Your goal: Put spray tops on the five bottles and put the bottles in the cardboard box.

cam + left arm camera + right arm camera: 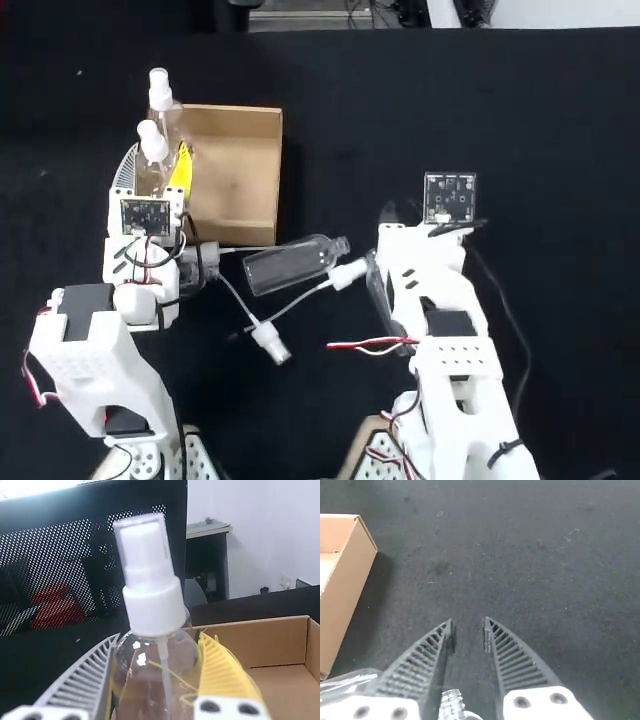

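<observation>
We see the left hand (157,647) pinching a clear plastic bottle with a white spray top (152,605) at its shoulder, the grey and yellow fingers pressed against either side and the bottle upright. In the high view it stands just inside the left wall of the open brown cardboard box (240,180). The rest of the box therefore lies to this hand's right, toward the other arm. We judge that the coming move must open the fingers and let the bottle go, with its long axis kept vertical. A second capped bottle (160,92) stands at the box's far left corner; we cannot tell whether it is inside the wall or just outside

The right hand (468,632) hovers over bare black counter (480,120), fingers slightly spread with nothing between the tips. An uncapped clear bottle (290,265) lies on its side between the arms, its neck toward the right arm, which is the nearer one. Two loose white spray tops with dip tubes lie close by, one (348,273) just beside that neck, the other (271,345) nearer the arms' bases. A threaded bottle neck (452,700) shows beneath the right hand's base, its body cut off, and we cannot tell which bottle it belongs to
</observation>
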Robot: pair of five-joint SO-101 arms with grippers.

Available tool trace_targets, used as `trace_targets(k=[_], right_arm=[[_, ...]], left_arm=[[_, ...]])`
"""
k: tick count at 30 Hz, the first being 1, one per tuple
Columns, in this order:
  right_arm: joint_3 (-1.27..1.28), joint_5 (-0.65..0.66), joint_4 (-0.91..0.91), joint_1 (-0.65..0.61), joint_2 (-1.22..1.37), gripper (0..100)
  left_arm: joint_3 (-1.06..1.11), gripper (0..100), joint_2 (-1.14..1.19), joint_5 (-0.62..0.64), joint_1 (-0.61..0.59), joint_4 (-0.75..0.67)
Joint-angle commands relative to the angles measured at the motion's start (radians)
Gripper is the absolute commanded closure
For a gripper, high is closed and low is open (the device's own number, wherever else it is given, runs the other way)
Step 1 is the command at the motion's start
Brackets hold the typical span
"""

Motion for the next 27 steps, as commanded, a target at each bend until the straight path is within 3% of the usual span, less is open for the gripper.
trace_targets(k=[1, 9, 27], right_arm=[[-0.007, -0.008, -0.026, 0.017, -0.041, 91.6], [-0.007, -0.008, -0.025, 0.017, -0.041, 91.6], [-0.007, -0.008, -0.025, 0.017, -0.041, 91.6]], left_arm=[[0.002, 97, -0.006, -0.011, -0.012, -0.02], [-0.001, 81, 0.031, -0.009, -0.008, -0.02], [-0.007, 81, 0.112, -0.009, -0.016, -0.026]])
